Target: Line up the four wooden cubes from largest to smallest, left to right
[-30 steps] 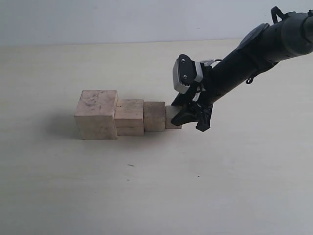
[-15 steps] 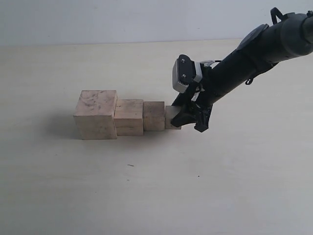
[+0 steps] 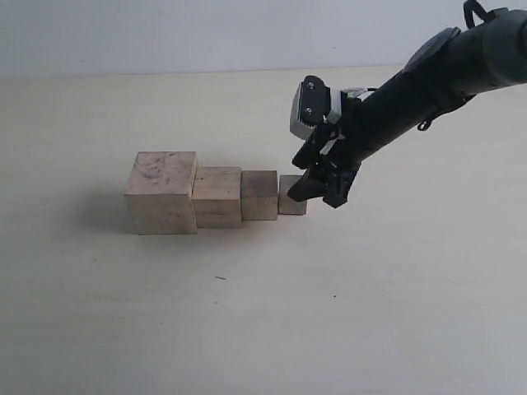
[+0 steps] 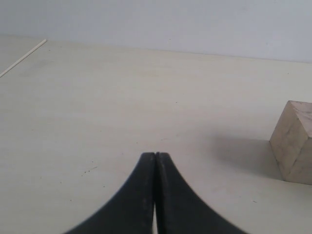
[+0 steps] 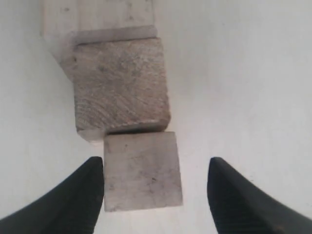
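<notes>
While right hand (image 3: 319, 194) hovers tilted over smallest cube (image 3: 291, 206), partly open, empty; left hand (image 4: 155, 156) pressed closed, empty.

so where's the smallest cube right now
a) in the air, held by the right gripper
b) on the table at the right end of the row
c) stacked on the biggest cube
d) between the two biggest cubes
b: the smallest cube sits on the table at the right end of the row, and the right gripper over it is open, not clamped on it.
</notes>
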`<action>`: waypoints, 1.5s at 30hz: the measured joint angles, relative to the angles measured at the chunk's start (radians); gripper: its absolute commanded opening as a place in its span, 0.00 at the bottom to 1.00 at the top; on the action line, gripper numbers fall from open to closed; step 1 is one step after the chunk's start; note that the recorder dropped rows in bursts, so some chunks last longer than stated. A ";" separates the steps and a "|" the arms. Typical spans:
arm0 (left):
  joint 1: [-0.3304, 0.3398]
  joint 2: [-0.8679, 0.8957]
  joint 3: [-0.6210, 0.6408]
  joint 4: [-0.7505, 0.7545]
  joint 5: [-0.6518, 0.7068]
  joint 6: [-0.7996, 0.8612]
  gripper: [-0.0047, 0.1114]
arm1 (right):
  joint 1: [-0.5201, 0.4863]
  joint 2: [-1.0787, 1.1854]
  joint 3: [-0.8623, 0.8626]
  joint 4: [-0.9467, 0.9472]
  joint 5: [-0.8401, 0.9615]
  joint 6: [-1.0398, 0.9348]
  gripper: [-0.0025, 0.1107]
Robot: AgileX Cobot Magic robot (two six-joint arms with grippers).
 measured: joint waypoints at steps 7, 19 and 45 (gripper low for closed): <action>0.000 0.000 0.000 0.000 0.000 0.000 0.04 | 0.000 -0.093 0.000 -0.109 -0.046 0.201 0.55; 0.000 0.000 0.000 0.000 0.000 0.000 0.04 | 0.000 -0.115 0.000 -0.287 -0.157 0.408 0.55; 0.000 0.000 0.000 0.000 0.000 0.000 0.04 | 0.000 0.007 0.002 -0.179 -0.197 0.364 0.55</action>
